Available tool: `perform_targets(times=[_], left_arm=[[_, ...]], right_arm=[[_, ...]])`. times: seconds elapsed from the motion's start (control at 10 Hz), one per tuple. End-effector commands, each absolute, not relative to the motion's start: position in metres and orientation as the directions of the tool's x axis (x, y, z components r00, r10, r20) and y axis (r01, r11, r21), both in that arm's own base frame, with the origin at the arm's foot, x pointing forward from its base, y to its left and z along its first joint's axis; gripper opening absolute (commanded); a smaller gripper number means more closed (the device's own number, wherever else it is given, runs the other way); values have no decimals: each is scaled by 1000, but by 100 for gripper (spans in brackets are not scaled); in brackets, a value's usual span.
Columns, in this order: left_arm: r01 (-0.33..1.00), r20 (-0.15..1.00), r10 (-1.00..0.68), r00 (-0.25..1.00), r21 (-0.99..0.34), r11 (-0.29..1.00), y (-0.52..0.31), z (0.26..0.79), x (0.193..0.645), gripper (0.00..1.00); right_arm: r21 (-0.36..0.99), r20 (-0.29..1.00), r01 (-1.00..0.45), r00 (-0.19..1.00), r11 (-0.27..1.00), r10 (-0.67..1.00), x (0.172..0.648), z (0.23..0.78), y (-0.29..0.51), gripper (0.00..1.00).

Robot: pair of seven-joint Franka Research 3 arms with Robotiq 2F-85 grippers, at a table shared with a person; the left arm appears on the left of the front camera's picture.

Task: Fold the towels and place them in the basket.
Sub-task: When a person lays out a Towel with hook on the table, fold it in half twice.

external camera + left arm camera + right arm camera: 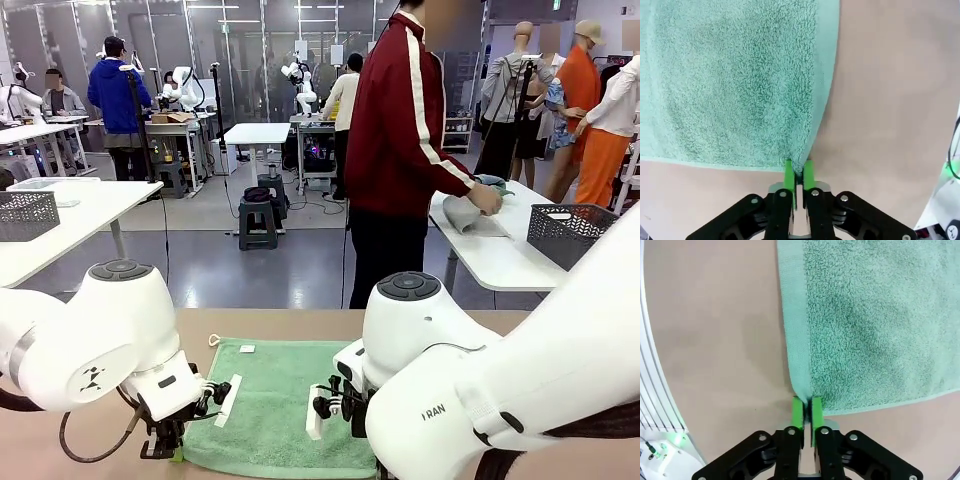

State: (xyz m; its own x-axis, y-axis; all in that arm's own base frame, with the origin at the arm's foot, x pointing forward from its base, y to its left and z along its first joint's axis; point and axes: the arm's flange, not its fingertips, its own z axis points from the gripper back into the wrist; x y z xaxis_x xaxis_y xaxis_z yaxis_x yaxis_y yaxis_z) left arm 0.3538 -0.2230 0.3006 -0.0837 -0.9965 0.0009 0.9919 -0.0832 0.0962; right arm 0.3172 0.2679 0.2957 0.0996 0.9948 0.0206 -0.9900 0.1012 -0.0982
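Note:
One mint-green towel (270, 400) lies flat on the tan table (440, 322) between my two arms, its white label (246, 348) and pale loop at the far left corner. In the left wrist view my left gripper (798, 172) is shut on a near corner of the towel (735, 80), the cloth pinched between the green pads. My right gripper (807, 407) is likewise shut on the other near corner of the towel (875, 315). In the front view the left gripper (163, 448) sits at the towel's near left edge. A dark grey mesh basket (570, 232) stands on a white table at the right.
A person in a red jacket (400, 130) stands at the right white table handling a grey-blue cloth (468, 213). A second dark grey basket (25, 213) sits on a white table at the left. Bare tan tabletop surrounds the towel.

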Motion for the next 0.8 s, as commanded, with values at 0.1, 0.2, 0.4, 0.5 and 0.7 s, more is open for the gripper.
perform_targets(times=[0.1,0.2,0.4,0.5,0.7], left_arm=[[988,-11,-994,-105,114,-106,-202,289,313,0],[988,-8,-994,-110,113,-110,-202,290,313,0],[991,0,-996,-91,97,-91,-226,300,352,0],[991,0,-996,-91,97,-91,-226,300,352,0],[991,0,-996,-91,97,-91,-226,300,352,0]], right_arm=[[-107,8,-987,116,116,993,302,285,256,0],[-102,7,-988,112,112,994,302,286,256,0],[-99,22,-990,101,103,995,318,296,268,0],[-99,22,-990,101,103,995,318,296,268,0],[-99,22,-990,101,103,995,318,296,268,0]])
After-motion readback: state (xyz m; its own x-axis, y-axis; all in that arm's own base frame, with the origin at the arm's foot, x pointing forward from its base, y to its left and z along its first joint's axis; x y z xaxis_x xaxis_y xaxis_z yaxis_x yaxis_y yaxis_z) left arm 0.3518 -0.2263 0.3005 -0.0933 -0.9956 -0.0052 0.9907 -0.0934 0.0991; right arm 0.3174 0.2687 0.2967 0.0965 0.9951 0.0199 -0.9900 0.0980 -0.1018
